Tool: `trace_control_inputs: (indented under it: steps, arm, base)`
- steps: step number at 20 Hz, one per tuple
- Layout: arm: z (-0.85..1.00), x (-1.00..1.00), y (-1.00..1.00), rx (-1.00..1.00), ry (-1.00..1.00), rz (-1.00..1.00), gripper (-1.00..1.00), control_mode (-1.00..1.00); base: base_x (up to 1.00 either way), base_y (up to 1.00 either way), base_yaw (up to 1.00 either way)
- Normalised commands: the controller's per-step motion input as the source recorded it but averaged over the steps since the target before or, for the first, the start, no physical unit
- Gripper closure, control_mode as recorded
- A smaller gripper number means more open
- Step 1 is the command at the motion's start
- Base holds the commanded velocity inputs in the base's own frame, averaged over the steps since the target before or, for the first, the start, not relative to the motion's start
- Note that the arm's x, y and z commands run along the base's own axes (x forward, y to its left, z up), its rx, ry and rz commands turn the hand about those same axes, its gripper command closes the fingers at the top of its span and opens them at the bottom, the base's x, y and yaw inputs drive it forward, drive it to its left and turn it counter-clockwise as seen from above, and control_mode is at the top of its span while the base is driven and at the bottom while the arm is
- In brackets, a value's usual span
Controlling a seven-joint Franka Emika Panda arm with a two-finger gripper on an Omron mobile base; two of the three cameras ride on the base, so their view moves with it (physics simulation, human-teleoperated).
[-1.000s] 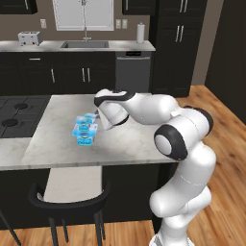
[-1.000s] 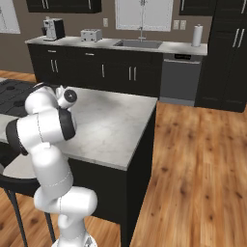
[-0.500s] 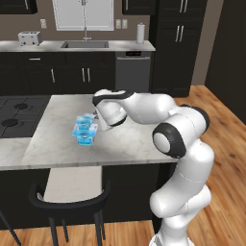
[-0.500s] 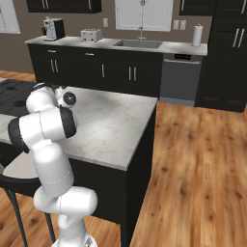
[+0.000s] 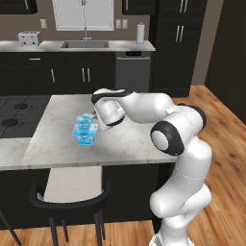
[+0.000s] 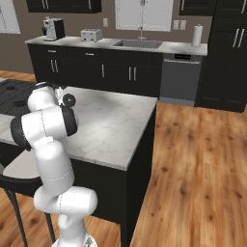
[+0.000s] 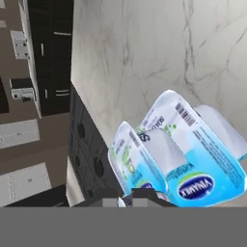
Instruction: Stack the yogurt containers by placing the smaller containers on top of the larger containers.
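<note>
The yogurt containers (image 5: 85, 129), translucent light-blue cups, stand piled together on the left part of the marble island counter (image 5: 134, 139). The hand view shows the larger container (image 7: 205, 176), with its blue label, lying beside a narrower smaller container (image 7: 128, 159). That smaller container's edge reaches down between my fingertips. My gripper (image 5: 95, 115) sits just right of the top of the pile. In the hand view the gripper (image 7: 126, 197) has its tips close together, shut on that cup's thin edge. How the cups rest on one another is hard to tell.
A black cooktop (image 5: 14, 117) lies left of the cups on the same island. A dark chair (image 5: 67, 197) stands at the island's near side. The back counter holds a sink (image 5: 86, 44), a toaster (image 5: 29, 37) and a paper towel roll (image 5: 141, 33).
The hand has shifted only slightly by the cups. The pile of cups has stayed in place.
</note>
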Motion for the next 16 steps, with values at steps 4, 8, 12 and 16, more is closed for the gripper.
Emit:
trace_control_inputs:
  steps: [4,8,12,16]
  arm:
    - [0.0,0.23,0.0,0.0,-0.05,0.0,1.0,-1.0]
    - [-0.02,0.18,0.0,0.0,-0.05,0.0,1.0,-1.0]
    - [-0.2,0.05,0.1,0.0,-0.04,0.0,1.0,-1.0]
    - [-0.24,0.05,0.17,0.0,-0.02,0.0,1.0,-1.0]
  base:
    - [0.0,0.0,0.0]
    - [0.0,0.0,0.0]
    - [0.0,0.0,0.0]
    - [0.0,0.0,0.0]
